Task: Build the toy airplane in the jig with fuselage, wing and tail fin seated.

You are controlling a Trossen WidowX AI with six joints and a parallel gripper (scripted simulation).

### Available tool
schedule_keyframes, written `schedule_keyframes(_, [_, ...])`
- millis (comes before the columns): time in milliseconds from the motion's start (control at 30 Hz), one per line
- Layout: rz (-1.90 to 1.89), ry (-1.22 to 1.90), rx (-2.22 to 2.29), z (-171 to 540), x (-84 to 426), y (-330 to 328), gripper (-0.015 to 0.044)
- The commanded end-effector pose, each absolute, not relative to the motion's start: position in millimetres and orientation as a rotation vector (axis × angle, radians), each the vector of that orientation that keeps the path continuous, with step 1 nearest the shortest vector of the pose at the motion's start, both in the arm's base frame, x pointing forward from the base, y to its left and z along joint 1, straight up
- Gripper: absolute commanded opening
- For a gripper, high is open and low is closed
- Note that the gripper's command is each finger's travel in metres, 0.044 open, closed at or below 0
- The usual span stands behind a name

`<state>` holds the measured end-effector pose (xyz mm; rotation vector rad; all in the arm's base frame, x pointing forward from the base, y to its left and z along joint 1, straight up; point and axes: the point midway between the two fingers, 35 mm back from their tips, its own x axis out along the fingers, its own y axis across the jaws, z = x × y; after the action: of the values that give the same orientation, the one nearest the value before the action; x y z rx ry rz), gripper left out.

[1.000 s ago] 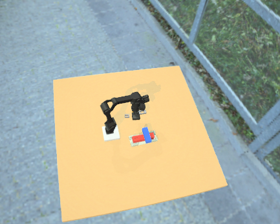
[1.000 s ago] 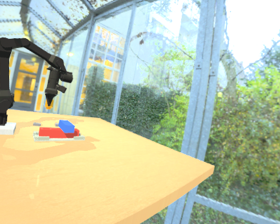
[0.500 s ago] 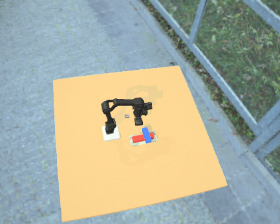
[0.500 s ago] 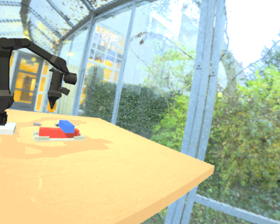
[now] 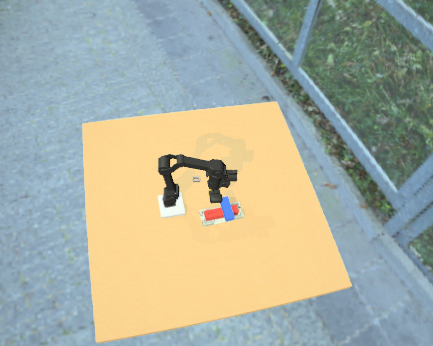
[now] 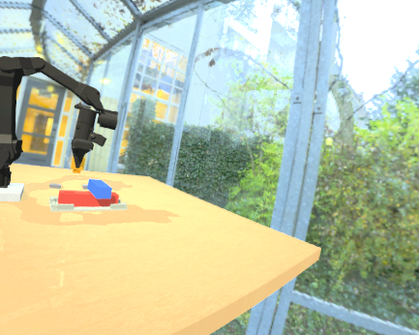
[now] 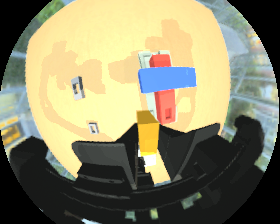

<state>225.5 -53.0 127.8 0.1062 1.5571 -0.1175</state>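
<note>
The red fuselage lies flat in the pale cradle jig. The blue wing sits across the top of the fuselage. My gripper is shut on the orange tail fin. It holds the fin in the air, just behind the tail end of the fuselage. In the wrist view the arm's white base plate shows between the fingers.
Two small grey holders lie on the orange table behind the jig; one shows in the top view. The arm's white base plate stands left of the jig.
</note>
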Motion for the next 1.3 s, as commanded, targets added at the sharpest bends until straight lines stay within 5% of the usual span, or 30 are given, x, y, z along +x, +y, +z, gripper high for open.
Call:
schedule_keyframes(0, [-0.11, 1.56, 0.091, 125, 223, -64, 0.0])
schedule_keyframes(767, [-0.03, 1.555, 0.01, 112, 200, -130, 0.0])
schedule_keyframes(867, [-0.03, 1.555, 0.01, 112, 200, -130, 0.0065])
schedule_keyframes(1267, [-0.03, 1.555, 0.01, 112, 200, -130, 0.0065])
